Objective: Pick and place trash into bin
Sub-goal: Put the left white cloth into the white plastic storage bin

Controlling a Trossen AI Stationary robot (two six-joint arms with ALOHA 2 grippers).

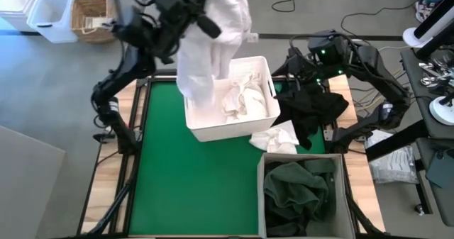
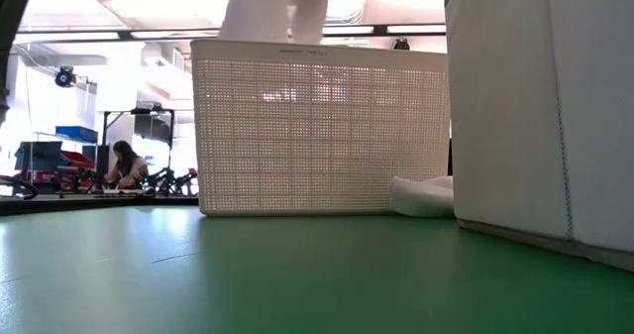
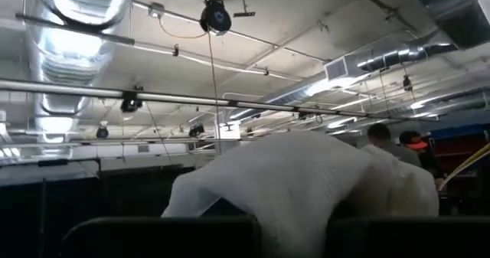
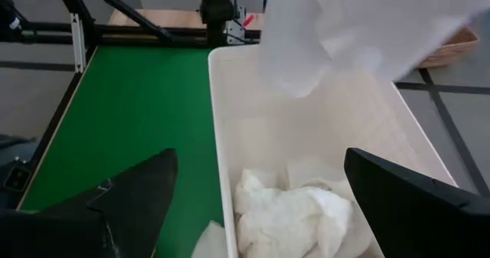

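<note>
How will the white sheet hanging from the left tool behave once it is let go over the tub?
Probably floppy: the white sheet drapes in loose folds from the left tool. Likely light, since it hangs from one pinch. It may catch on the white tub rim, as part hangs past the edge.

The left hand (image 1: 213,28) is largely covered by the white sheet (image 1: 206,33) draped over it, so its fingers are not seen in the high view. In the low view the sheet (image 2: 287,2) is cut off by the upper edge. In front of the white tub (image 2: 322,126), only a corner of another white sheet (image 2: 421,195) is seen. The person (image 2: 126,166) in the room is small but can be made out.
</note>
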